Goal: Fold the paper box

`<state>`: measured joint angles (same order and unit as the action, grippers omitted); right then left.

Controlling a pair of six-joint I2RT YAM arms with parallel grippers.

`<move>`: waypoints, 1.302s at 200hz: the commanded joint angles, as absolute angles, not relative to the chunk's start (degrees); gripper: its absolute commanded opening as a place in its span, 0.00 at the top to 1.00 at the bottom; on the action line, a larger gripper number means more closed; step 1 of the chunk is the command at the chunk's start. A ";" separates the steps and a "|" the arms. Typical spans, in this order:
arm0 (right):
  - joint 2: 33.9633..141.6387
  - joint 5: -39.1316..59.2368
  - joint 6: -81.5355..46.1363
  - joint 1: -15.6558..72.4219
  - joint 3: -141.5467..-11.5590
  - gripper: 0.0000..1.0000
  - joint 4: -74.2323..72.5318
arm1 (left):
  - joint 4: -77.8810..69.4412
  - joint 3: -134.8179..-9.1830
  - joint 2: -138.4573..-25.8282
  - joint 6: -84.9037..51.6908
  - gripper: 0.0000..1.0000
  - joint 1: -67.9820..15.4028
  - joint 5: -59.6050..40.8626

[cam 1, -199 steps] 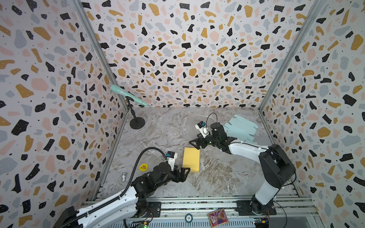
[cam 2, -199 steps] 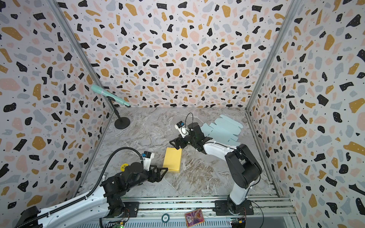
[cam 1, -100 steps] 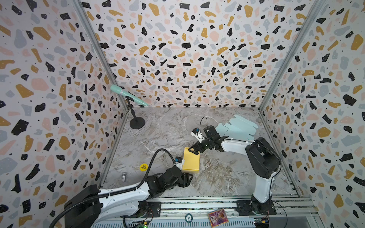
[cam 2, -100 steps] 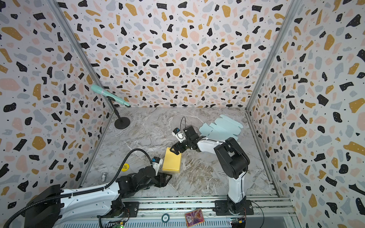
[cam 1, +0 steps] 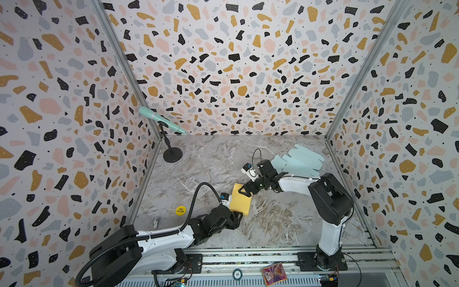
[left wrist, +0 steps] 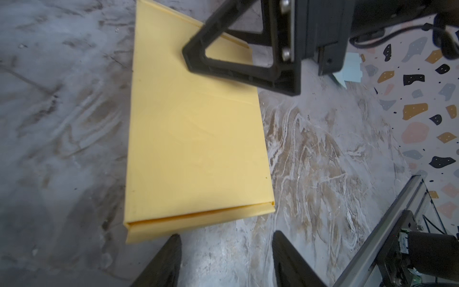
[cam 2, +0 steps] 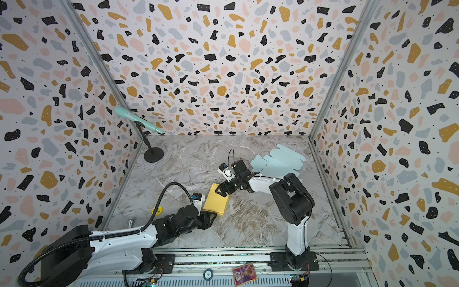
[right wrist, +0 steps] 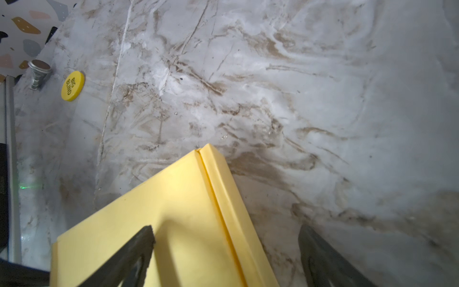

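Yellow paper box (cam 1: 240,201) lies flat at lower centre; left gripper (left wrist: 226,234) and right gripper (right wrist: 224,227) both gape, empty. Closing short of its edge could shove it away.

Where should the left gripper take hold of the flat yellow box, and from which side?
Probably the narrow flap on the short edge of the yellow box facing the left gripper, coming in low from the robot's side. The box lies flat on the table, so only an edge lets jaws close around it.
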<state>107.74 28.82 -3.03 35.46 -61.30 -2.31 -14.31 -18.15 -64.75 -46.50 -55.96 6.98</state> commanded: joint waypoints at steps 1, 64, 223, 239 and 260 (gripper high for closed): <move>102.69 31.29 -2.60 34.75 -58.91 0.08 -1.86 | -17.70 -17.98 -64.75 -45.34 0.40 -54.71 7.17; 95.04 33.16 -5.19 34.43 -48.44 0.08 -4.79 | -21.79 -16.11 -64.61 -45.11 0.40 -50.53 4.37; 83.04 35.40 -16.88 37.43 -30.89 0.19 -16.30 | -13.97 -14.30 -60.15 -44.22 0.37 -44.60 2.47; 83.26 35.20 -17.44 38.55 -31.22 0.21 -16.72 | -13.97 -14.58 -60.99 -44.12 0.37 -44.62 2.41; 83.20 34.69 -18.47 39.61 -31.29 0.24 -17.48 | -16.39 -14.34 -61.87 -44.21 0.39 -44.63 2.30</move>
